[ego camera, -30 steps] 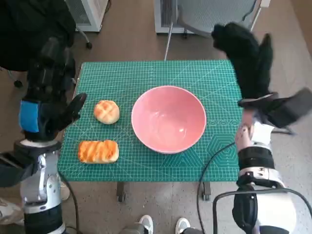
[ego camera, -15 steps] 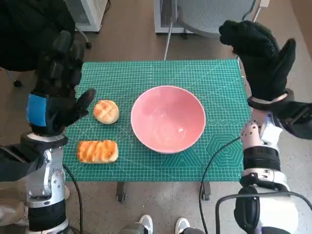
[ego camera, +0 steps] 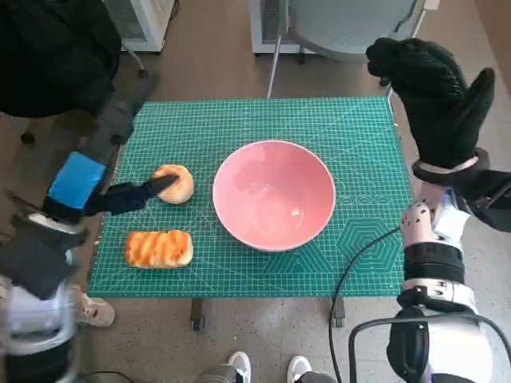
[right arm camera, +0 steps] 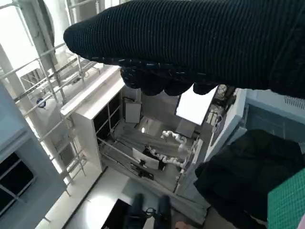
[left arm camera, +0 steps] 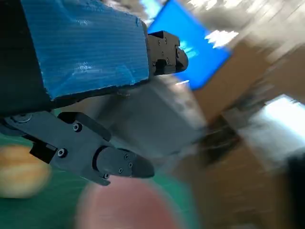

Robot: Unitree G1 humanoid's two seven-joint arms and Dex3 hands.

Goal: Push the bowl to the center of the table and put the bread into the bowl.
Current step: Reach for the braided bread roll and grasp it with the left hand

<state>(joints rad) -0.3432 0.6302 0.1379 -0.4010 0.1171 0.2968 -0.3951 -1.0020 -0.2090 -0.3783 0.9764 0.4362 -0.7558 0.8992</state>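
pink bowl [ego camera: 274, 194] sat mid-mat, apparently placed | left hand [ego camera: 120, 171] blurred, fingers spread, well above round bun [ego camera: 174, 183] near left edge, seemingly to grasp | right hand [ego camera: 437, 102] raised clear, empty, fingers apart

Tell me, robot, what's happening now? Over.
Left robot hand reaching at round bread, not gripping. Right robot hand raised, open. Pink bowl mid-table, empty. Long bread untouched.

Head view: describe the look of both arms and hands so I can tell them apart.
The left hand is black, with blue tape across its back, on a pale silver forearm. The right hand wears a black knitted glove; its white forearm has black bands, and a black cable loops beside it.
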